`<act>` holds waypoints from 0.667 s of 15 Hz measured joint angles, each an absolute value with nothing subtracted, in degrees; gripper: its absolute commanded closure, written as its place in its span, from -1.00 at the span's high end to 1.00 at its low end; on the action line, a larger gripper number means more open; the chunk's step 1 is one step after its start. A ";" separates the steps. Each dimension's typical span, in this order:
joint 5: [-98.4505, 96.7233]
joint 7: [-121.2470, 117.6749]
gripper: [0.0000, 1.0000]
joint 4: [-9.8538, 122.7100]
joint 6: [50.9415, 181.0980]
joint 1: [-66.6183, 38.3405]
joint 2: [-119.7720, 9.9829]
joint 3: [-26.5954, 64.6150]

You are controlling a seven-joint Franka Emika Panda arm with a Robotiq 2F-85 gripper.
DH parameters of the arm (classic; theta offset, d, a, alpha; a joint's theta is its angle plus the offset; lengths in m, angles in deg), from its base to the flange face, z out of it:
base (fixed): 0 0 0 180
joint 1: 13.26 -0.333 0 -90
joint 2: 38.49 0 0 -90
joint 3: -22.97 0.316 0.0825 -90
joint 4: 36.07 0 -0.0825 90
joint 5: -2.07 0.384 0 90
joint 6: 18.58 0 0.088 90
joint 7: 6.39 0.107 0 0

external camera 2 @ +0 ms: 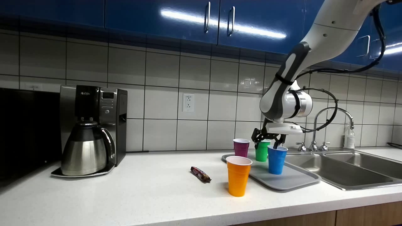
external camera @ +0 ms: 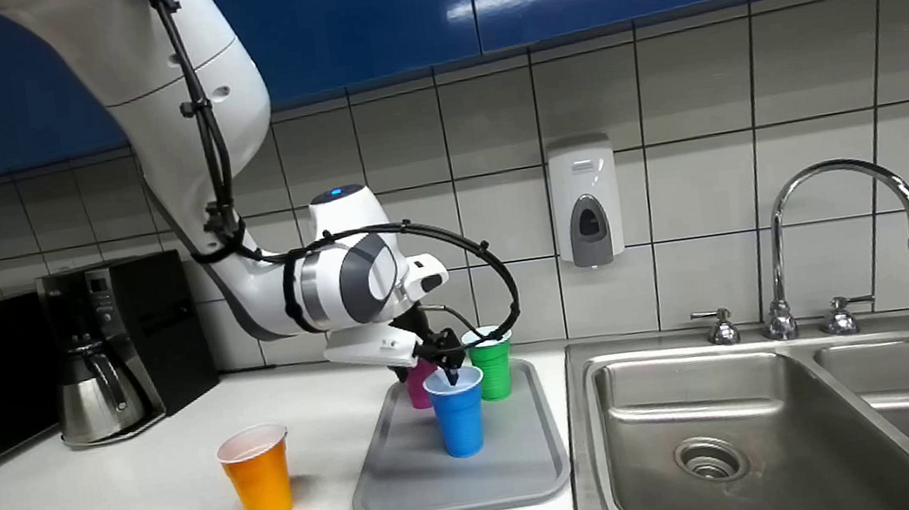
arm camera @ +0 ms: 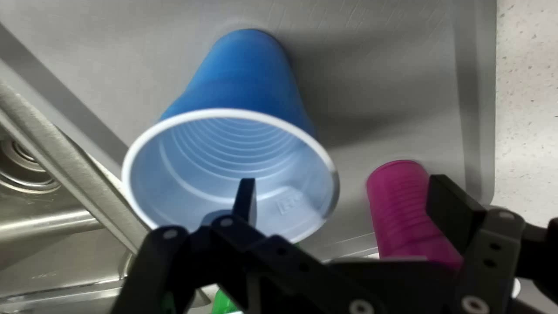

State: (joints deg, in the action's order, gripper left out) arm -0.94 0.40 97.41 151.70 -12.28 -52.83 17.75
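My gripper [arm camera: 343, 183] is open, its fingers wide apart with nothing held between them. One finger [arm camera: 246, 198] reaches over the white-lined mouth of the blue cup [arm camera: 244, 78]; in an exterior view its tip dips inside the rim of that cup [external camera: 461, 421]. The opposite finger [arm camera: 453, 209] overlaps the magenta cup [arm camera: 394, 205] in the wrist view; contact there cannot be told. Behind the blue cup stands a green cup [external camera: 494, 373], mostly hidden in the wrist view. These cups stand upright on a grey tray [external camera: 460, 496].
An orange cup [external camera 2: 238, 179] stands on the white counter beside the tray. A wrapped bar [external camera 2: 201, 174] lies near it. Beyond the tray is a steel sink [external camera: 702, 398] with a tall faucet [external camera: 838, 168]. A coffee maker [external camera 2: 106, 125] and a wall soap dispenser [external camera: 585, 203] are also present.
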 measured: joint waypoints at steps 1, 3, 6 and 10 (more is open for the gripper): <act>-0.94 0.40 1.00 97.33 151.68 -12.34 -52.95 17.71; -0.94 0.40 0.47 97.24 151.64 -12.43 -53.17 17.65; -0.94 0.39 -0.02 97.18 151.60 -12.56 -53.53 17.48; -0.94 0.39 -0.64 97.18 151.59 -12.71 -53.68 17.14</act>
State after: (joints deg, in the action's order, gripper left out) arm -0.94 0.39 97.18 151.59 -12.71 -53.68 17.14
